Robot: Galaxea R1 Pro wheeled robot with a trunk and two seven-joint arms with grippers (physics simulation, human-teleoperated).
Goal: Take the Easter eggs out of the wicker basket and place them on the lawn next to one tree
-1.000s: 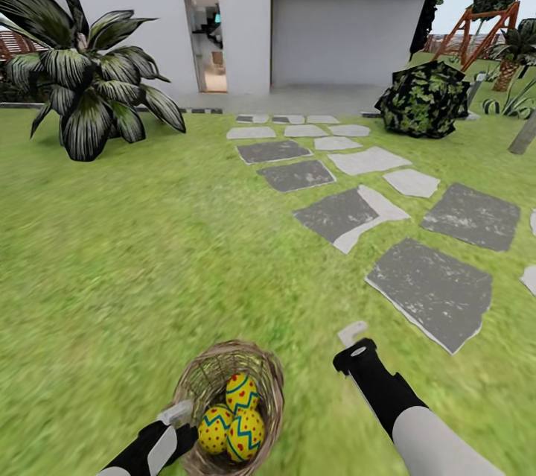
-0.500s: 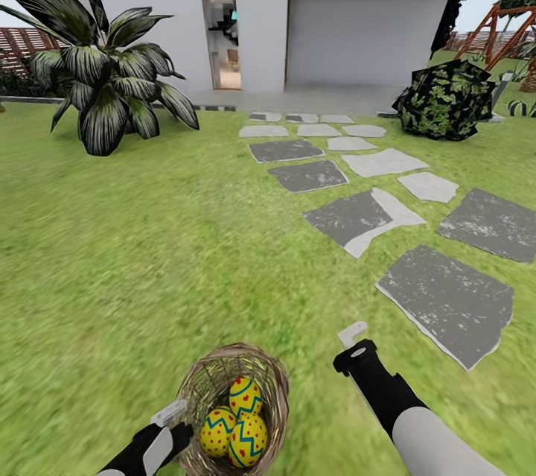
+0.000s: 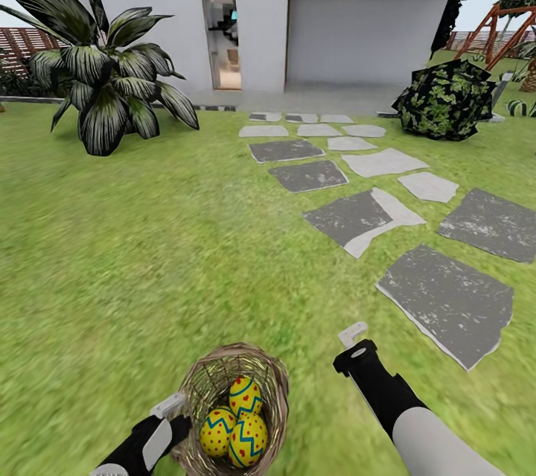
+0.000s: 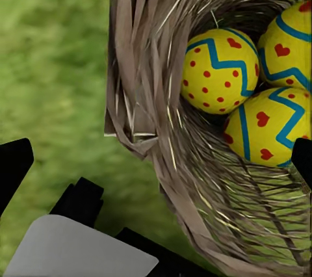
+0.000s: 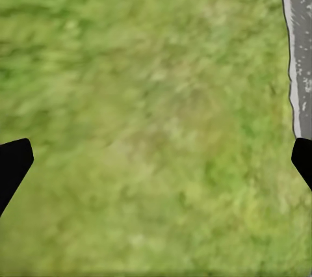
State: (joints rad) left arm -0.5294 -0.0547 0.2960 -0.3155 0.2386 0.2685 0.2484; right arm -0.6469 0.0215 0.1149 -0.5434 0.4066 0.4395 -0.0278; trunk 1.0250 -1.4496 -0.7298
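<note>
— Where did the wicker basket (image 3: 232, 405) sit, measured from your grippers?

— Just to the right of my left gripper (image 3: 170, 409), low and near my base on the lawn (image 3: 149, 260). From my left wrist camera its rim ran between the two dark fingertips (image 4: 14, 166), which stood wide apart, so that gripper was released and gripping nothing. Whether a finger touched the weave I could not tell.

— And the three Easter eggs (image 3: 234, 427)?

— All inside the basket, bunched together and touching: one higher toward the far wall, two in front of it. Each was yellow, glossy and smooth, with blue zigzag bands and red spots; up close (image 4: 218, 69) some of the red marks looked like little hearts.

— What was the basket like?

— Round, of flat brown-grey twigs woven loosely, so grass showed through the wall. The rim was ragged, with strands sticking out.

— And further right?

— My right gripper (image 3: 353, 333) hung over bare grass, well apart from the basket. In my right wrist camera its black fingertips (image 5: 13, 166) sat at opposite edges, so it was also spread wide and held nothing. Beside it lay a grey stepping-stone slab (image 3: 447, 301), flat, mottled and pale-edged. Beyond stood the white house (image 3: 298, 7), with a broad-leaved plant (image 3: 104, 81) at the left and a dark leafy bush (image 3: 445, 100) at the right.
</note>
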